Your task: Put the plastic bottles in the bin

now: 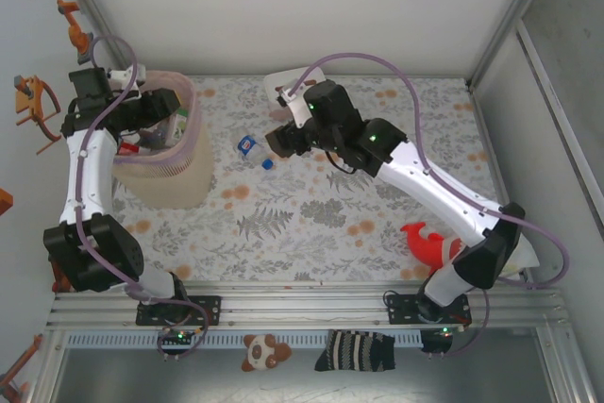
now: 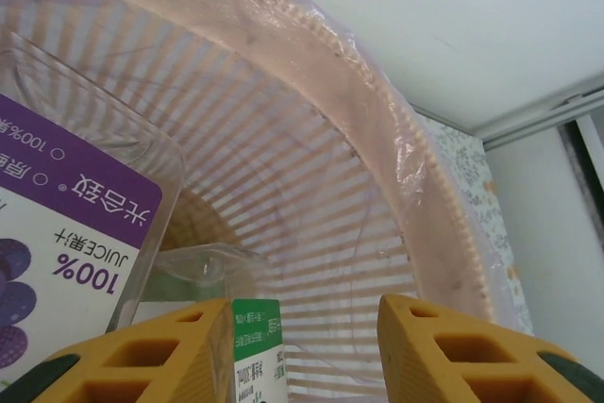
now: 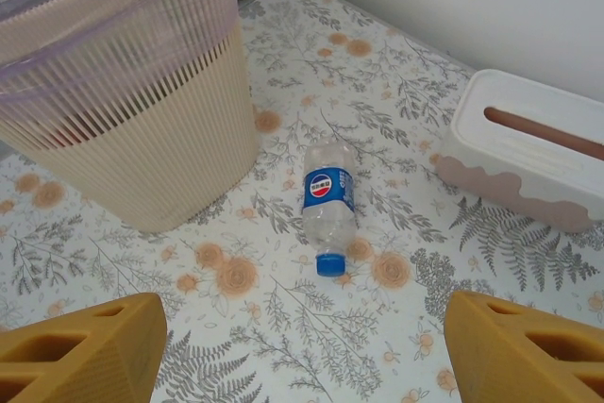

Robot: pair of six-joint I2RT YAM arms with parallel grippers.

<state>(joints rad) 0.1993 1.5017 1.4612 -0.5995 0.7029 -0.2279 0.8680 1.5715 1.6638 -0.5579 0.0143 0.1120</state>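
Just ahead of right end effector point(image 3: 307, 327), bottle point(image 3: 328, 205)

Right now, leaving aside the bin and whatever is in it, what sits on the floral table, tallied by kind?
Clear Pepsi bottle: 1
White tissue box: 1
Red plush shark: 1
Total: 3

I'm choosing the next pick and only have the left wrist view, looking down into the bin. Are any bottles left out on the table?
Observer: One, a clear bottle with a blue cap, lying on its side between the bin and the white tissue box.
Operator: Which arm is nearer it?
Observer: The right gripper hovers over the table facing it, jaws open and empty.
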